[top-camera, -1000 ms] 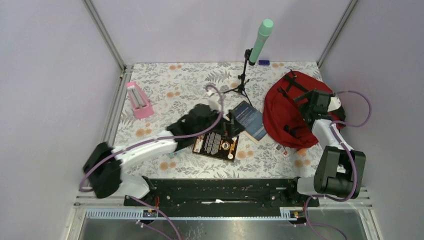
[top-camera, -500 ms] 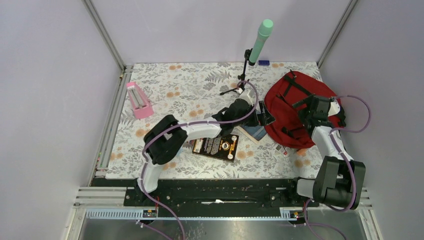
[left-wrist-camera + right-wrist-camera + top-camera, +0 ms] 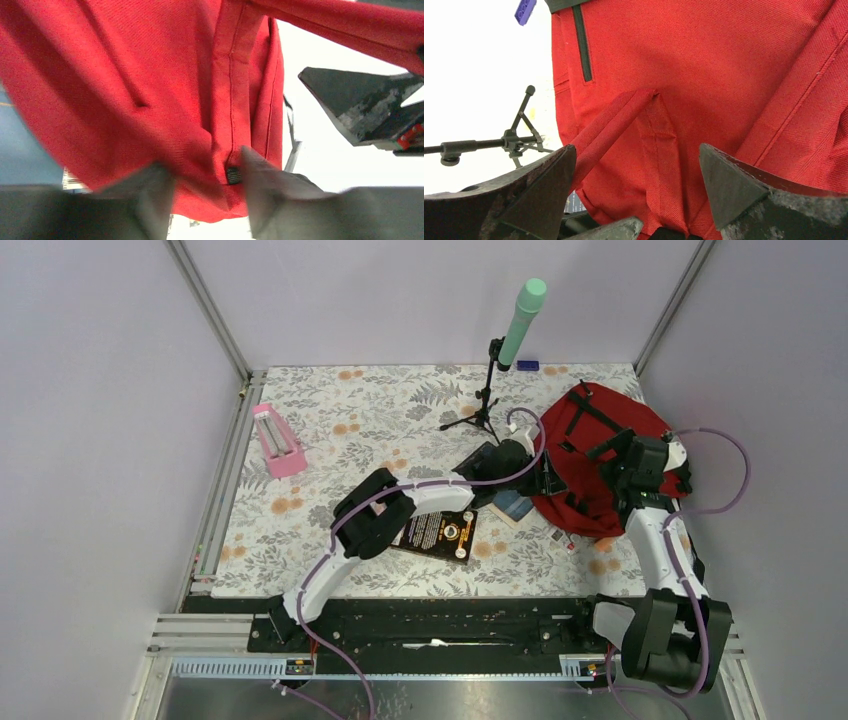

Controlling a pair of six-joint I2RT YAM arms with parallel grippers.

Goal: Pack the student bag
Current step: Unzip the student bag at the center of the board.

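Observation:
The student bag (image 3: 585, 440), dark red with black straps, lies at the right of the table. My left gripper (image 3: 547, 483) reaches its lower left edge. In the left wrist view the left gripper (image 3: 205, 192) stands partly narrowed but still open, its blurred fingers either side of a fold of the bag (image 3: 125, 85) with a black tab. My right gripper (image 3: 614, 458) hovers over the bag's middle. In the right wrist view the right gripper (image 3: 636, 185) is wide open, with a red strap (image 3: 609, 130) of the bag (image 3: 704, 75) running between the jaws.
A black book (image 3: 435, 532) and a blue book (image 3: 512, 506) lie left of the bag under the left arm. A tripod stand (image 3: 484, 405) carries a green microphone (image 3: 522, 318). A pink object (image 3: 277, 441) is at the far left, and a purple block (image 3: 528, 365) at the back.
The left arm has swung right from the black book to the bag's edge, and its jaws have narrowed. The right gripper has shifted slightly over the bag and stays wide.

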